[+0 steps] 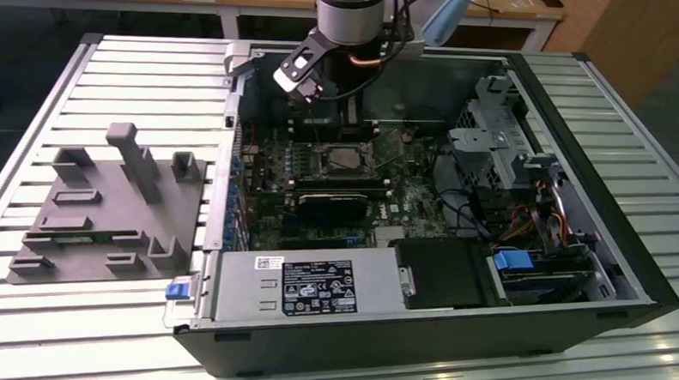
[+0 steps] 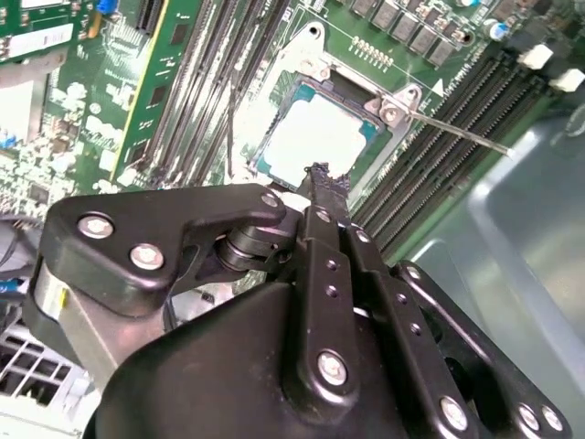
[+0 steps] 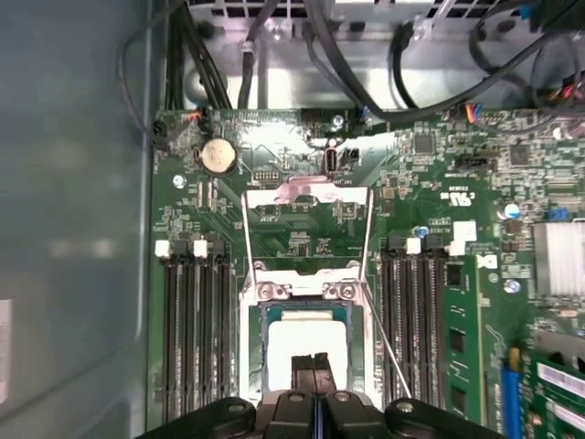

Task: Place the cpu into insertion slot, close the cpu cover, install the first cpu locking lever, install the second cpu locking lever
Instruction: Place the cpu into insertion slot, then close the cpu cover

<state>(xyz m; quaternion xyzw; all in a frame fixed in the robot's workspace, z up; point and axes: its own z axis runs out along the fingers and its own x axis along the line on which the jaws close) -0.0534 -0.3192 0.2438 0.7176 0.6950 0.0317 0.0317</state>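
Pincer point(image 3: 313, 358) is closed, fingers pressed flat together w/ nothing between, tips pointing down at the cpu point(image 3: 302, 337). Tip-to-chip contact: can't tell. Cpu lies flat in the insertion slot point(image 2: 340, 91), right under the tips, silver top up. One edge of the chip is tucked beneath the fingers in both wrist views.

Cpu cover point(image 3: 306, 194) is open, swung up past the slot's far edge, away from the pincer, w/ board visible through its cut-out. Hinge screws sit btw cover and chip. One locking lever point(image 3: 388, 352), a thin rod, is unlatched and slants out beside the pincer, just off the slot's edge.

Memory slots point(image 3: 192, 338) run in banks on both sides of the pincer, close to the slot frame, so side room is tight. Beyond one bank is the bare grey case wall point(image 3: 73, 229). Beyond the open cover: coin battery point(image 3: 218, 155), then black cables point(image 3: 274, 55) by the case edge.

Exterior view: arm point(image 1: 350, 10) comes straight down into the open PC case point(image 1: 624, 254). Drive bays point(image 1: 491, 136) and power supply point(image 1: 301, 287) are well apart from the pincer. Grey fixture point(image 1: 109, 206) sits outside the case on the slatted table point(image 1: 35, 331).
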